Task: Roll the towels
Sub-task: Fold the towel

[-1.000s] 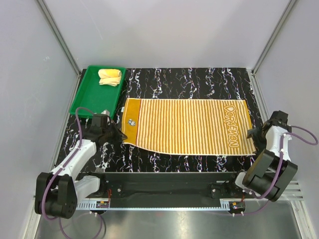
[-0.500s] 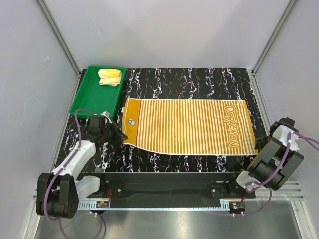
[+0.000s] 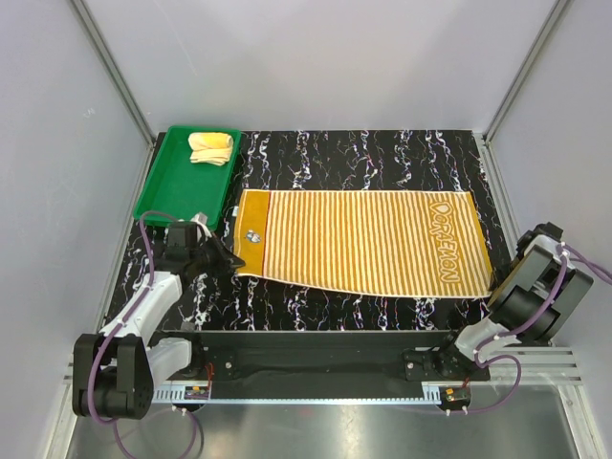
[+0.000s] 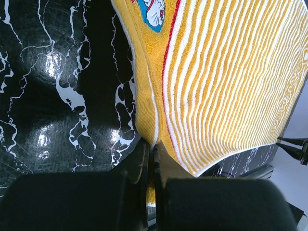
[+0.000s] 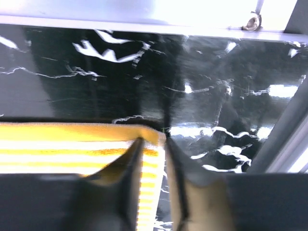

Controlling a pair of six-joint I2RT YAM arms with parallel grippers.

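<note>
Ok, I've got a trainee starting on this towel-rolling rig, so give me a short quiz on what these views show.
1. True or false: the orange-striped towel is already rolled up.
2. Where is the pale yellow towel? A on the orange-striped towel; B in the green tray; C under the orange-striped towel.
3. Which gripper is clamped on the orange-striped towel's near-left corner?
Key: 1 false, it lies spread flat; 2 B; 3 the left gripper.
</note>
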